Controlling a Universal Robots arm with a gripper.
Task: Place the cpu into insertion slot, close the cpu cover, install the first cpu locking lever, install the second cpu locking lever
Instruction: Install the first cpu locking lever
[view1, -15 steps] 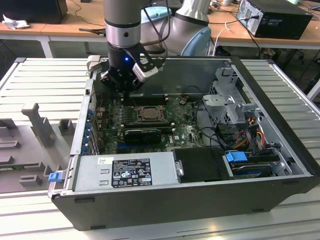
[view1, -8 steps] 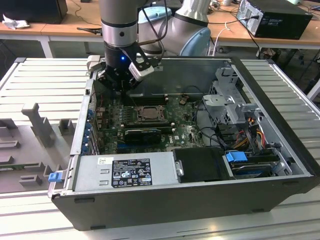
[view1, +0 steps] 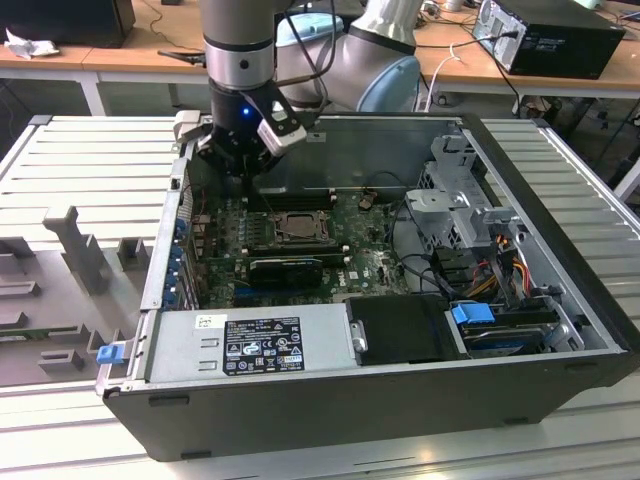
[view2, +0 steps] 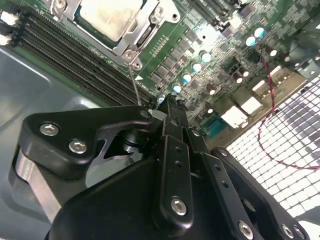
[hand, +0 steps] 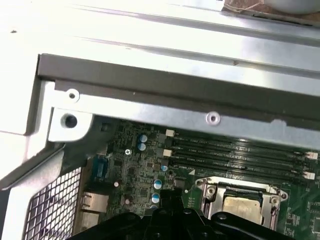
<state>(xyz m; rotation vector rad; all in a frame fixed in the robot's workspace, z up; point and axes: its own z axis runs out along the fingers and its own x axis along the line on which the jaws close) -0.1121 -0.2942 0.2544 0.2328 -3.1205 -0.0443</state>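
The cpu (view2: 107, 17) lies pale and flat in the insertion slot (view1: 296, 226) on the green motherboard (view1: 375, 265). The grey cpu cover (view2: 144, 30) lies down around it, and both wrist views show chip and frame (hand: 216, 192) together. A thin wire locking lever (view2: 134, 85) rises from the socket's corner up to my gripper (view2: 170, 102). The black fingers are pressed together, shut, with the lever's end just beside them; I cannot tell if they pinch it. In the exterior view the gripper (view1: 245, 175) hangs over the socket's far corner toward that view's left.
Long black memory slots (view2: 75, 55) run beside the socket, close under the case's metal wall (hand: 175, 85). A black card (view1: 285, 270), the power supply (view1: 250, 345), a drive cage (view1: 460, 200) and loose cables (view1: 500, 265) fill the case. A red wire (view2: 270, 125) crosses the vent grille.
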